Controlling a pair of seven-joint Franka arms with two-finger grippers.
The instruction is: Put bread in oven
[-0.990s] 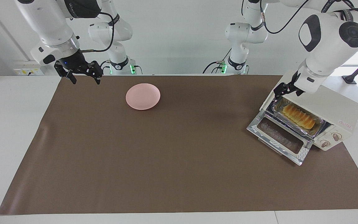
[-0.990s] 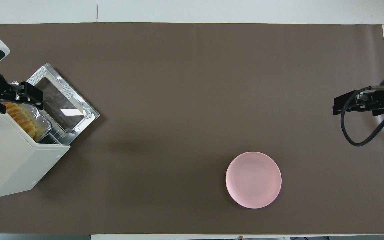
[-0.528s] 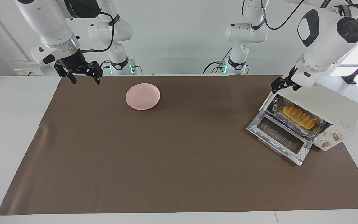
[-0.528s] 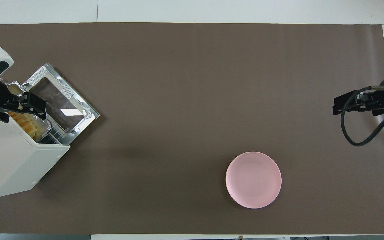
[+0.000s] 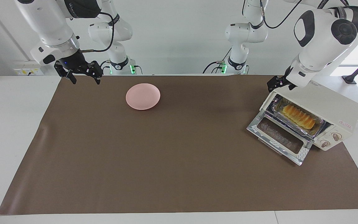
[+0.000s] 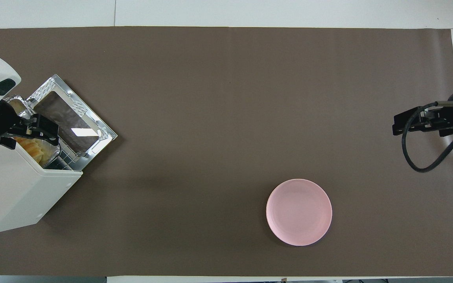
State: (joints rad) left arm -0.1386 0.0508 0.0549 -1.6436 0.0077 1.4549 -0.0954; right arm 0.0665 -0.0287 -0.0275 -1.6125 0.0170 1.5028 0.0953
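Observation:
The cream-white oven (image 5: 328, 105) stands at the left arm's end of the table with its glass door (image 5: 278, 137) dropped open. The golden ridged bread (image 5: 298, 116) lies in a foil tray (image 5: 319, 127) in the oven's mouth. My left gripper (image 5: 280, 87) hangs open and empty just above the oven's top front edge, clear of the tray. In the overhead view the left gripper (image 6: 28, 135) covers part of the bread (image 6: 35, 147) at the edge of the oven (image 6: 10, 188). My right gripper (image 5: 85, 81) waits open over the mat's corner at the right arm's end.
A round pink plate (image 5: 143, 96) sits on the brown mat (image 5: 166, 149), toward the right arm's end and near the robots; it also shows in the overhead view as the plate (image 6: 299, 212). The open door (image 6: 71, 124) juts out over the mat in front of the oven.
My left gripper has shifted a little, level, above the oven's top edge. The bread, the tray and the right arm have stayed put.

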